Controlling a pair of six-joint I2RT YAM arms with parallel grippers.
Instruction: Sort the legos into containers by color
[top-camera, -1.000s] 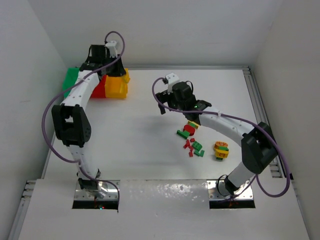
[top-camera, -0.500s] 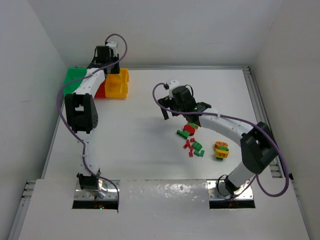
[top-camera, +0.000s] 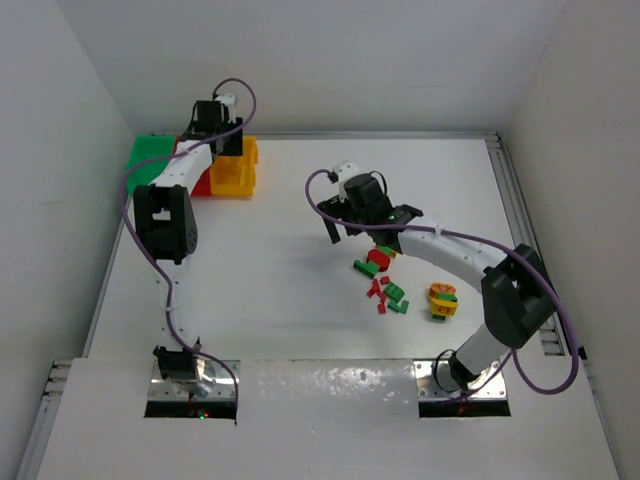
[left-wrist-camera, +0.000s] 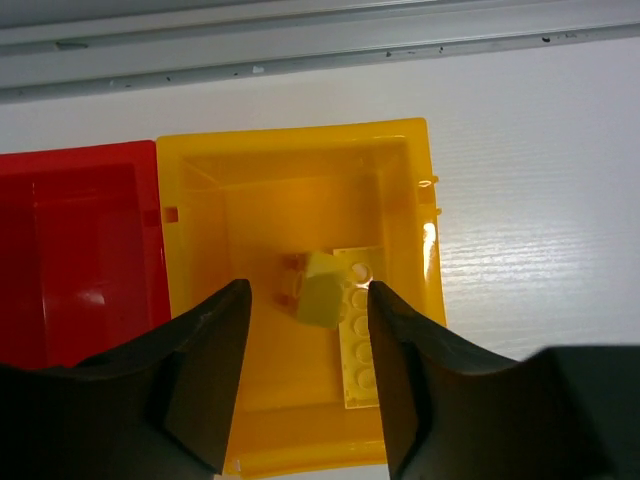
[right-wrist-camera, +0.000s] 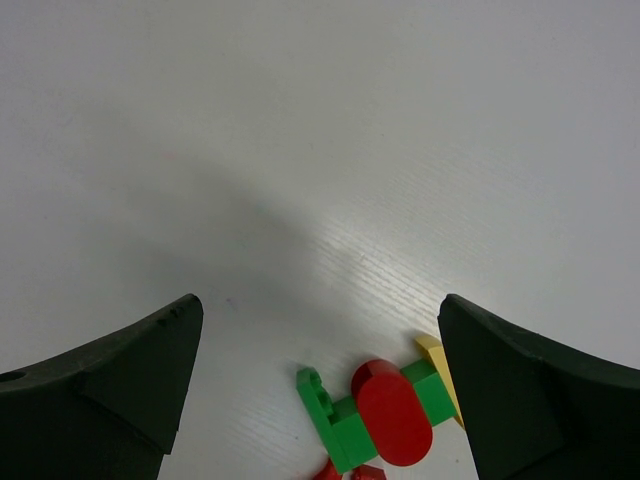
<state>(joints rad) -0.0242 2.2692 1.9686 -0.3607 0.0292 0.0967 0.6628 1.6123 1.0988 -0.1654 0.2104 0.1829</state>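
**Left pincer parted over the yellow bin, right pincer spread wide near the loose legos**

Top external: The three containers stand in a row at the far left corner of the table (top-camera: 260, 270): the green bin (top-camera: 148, 158), the red bin (top-camera: 201, 183) and the yellow bin (top-camera: 238, 175). The left pincer (top-camera: 228, 140) hangs over the yellow bin. The right pincer (top-camera: 366, 222) hovers over the middle of the table, just beyond a scatter of red and green legos (top-camera: 385, 290). A small yellow stack (top-camera: 441, 300) with green and red on it sits apart to the right of that scatter.

Left wrist: The left pincer (left-wrist-camera: 307, 290) points down into the yellow bin (left-wrist-camera: 300, 140), its jaws parted. A pale yellow brick (left-wrist-camera: 320, 295) shows between the fingers (left-wrist-camera: 210, 350) with a gap on each side, so neither grips it. Whether it lies on the bin's floor or is in the air I cannot tell. A flat yellow plate (left-wrist-camera: 358, 340) lies in the same bin. The red bin (left-wrist-camera: 80, 250) touches the yellow one on the left.

Right wrist: The right pincer (right-wrist-camera: 318, 300) is spread wide and holds nothing. Between its fingers (right-wrist-camera: 120, 370) lies bare table (right-wrist-camera: 300, 120). At the lower edge sit a green brick (right-wrist-camera: 335, 425), a red rounded piece (right-wrist-camera: 392, 410) on top of it, and a yellow piece (right-wrist-camera: 440, 360) beside them.
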